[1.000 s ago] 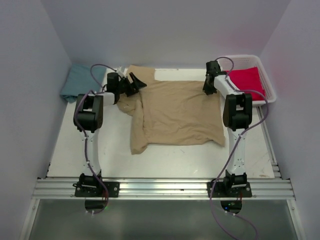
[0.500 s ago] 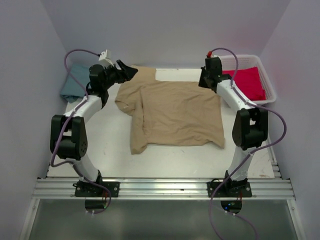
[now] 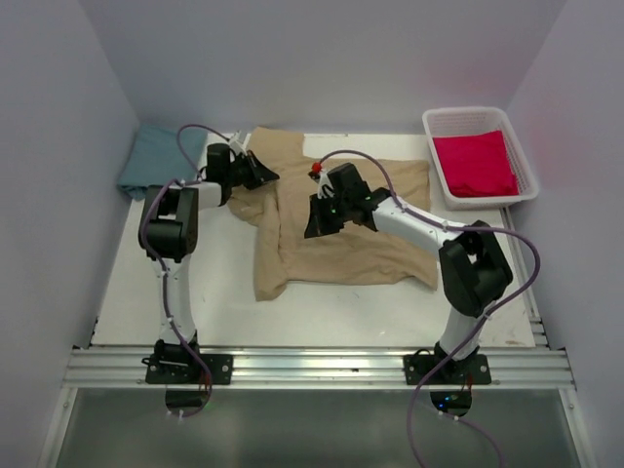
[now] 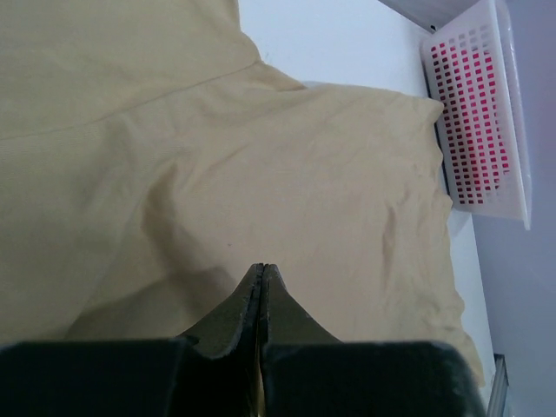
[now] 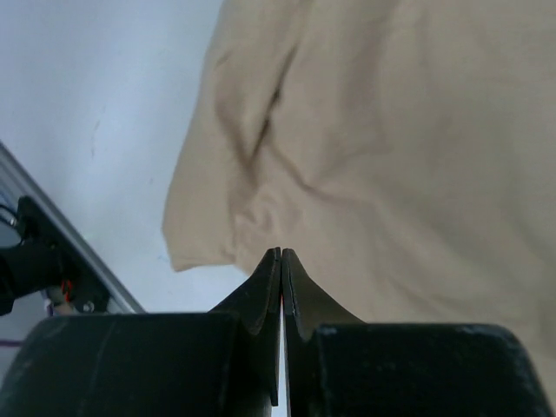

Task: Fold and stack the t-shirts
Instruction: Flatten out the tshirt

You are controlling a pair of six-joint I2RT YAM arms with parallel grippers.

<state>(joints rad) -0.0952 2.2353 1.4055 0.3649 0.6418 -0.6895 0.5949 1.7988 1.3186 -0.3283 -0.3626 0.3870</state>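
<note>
A tan t-shirt lies spread flat mid-table, with one sleeve sticking out at the left. My left gripper is shut at its back left corner. In the left wrist view its tips meet over the tan cloth with nothing between them. My right gripper hangs shut over the shirt's left half. In the right wrist view it is empty above the tan cloth. A teal t-shirt lies folded at the back left. A red t-shirt sits in the basket.
The white slatted basket stands at the back right corner, also seen in the left wrist view. Enclosure walls close in the left, back and right. An aluminium rail runs along the near edge, where both arm bases are bolted.
The right arm swung from the shirt's back right corner, beside the basket, to over the shirt's left half. The left arm rose and came back down to almost the same place, and its gripper went from open to shut.
</note>
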